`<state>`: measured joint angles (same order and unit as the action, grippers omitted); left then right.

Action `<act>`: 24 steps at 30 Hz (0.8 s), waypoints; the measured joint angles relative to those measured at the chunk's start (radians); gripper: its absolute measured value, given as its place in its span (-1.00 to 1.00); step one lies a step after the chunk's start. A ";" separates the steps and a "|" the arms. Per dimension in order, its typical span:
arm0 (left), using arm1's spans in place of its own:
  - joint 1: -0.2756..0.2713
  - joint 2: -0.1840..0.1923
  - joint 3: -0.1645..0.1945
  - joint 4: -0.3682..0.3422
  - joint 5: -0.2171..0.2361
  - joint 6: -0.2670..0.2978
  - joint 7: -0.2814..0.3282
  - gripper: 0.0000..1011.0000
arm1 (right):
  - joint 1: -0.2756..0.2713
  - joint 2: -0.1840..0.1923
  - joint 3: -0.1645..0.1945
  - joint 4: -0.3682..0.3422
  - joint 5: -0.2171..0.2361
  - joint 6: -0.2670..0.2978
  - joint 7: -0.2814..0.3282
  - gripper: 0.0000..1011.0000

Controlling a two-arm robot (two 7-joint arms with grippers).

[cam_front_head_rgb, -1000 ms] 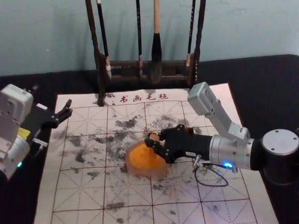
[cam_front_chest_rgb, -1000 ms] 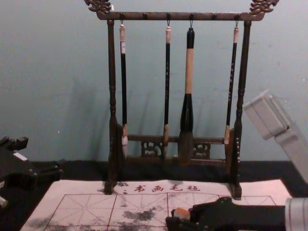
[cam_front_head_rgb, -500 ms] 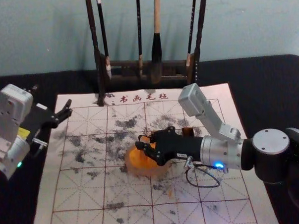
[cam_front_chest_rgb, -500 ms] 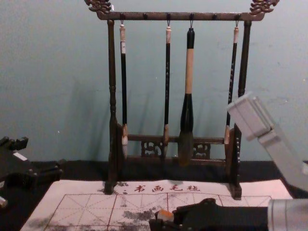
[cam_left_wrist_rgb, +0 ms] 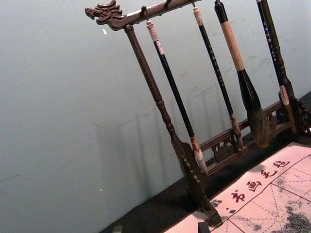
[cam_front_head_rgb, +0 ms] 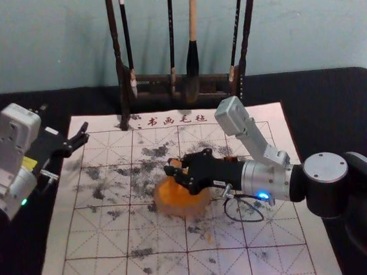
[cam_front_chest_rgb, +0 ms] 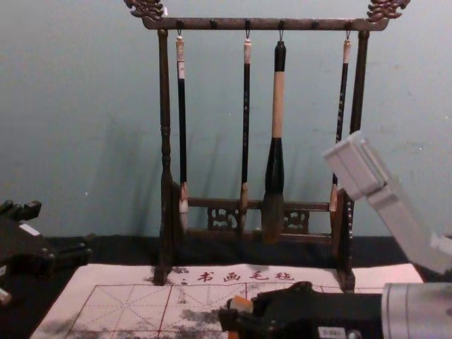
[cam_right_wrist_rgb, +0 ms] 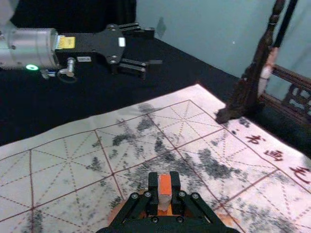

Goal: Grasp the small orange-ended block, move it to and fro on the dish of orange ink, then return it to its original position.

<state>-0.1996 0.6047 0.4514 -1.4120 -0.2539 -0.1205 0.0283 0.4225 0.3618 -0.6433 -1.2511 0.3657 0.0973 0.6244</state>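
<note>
"Item one?"

"My block (cam_right_wrist_rgb: 164, 185), one, small and narrow. Orange top end, pale side beneath. Held between the fingers of the right gripper (cam_front_head_rgb: 175, 166); orange end uppermost, the piece standing roughly upright, with a slight lean in the chest view."

"Location?"

"At the far part of my dish, as seen from the head. Whether its lower end touches the ink, I cannot tell."

"Item two?"

"My dish (cam_front_head_rgb: 205, 205), one, round and shallow, wall pale and see-through. Contents: bright orange ink (cam_front_head_rgb: 177, 195). Lies flat on the gridded mat (cam_front_head_rgb: 84, 239), near the middle of its width."
</note>
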 joint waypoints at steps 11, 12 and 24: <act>0.000 0.000 0.000 0.000 0.000 0.000 0.000 0.98 | -0.025 0.029 0.029 -0.033 -0.002 0.010 -0.029 -0.78; 0.000 0.000 0.000 0.000 0.000 0.000 0.000 0.98 | -0.028 0.032 0.031 -0.037 -0.003 0.012 -0.030 -0.78; 0.000 0.000 0.000 0.000 0.000 0.000 0.000 0.98 | -0.074 0.071 0.045 -0.107 -0.001 0.032 -0.038 -0.78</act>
<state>-0.1995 0.6047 0.4514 -1.4120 -0.2539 -0.1206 0.0283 0.3484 0.4331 -0.5981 -1.3584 0.3647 0.1296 0.5863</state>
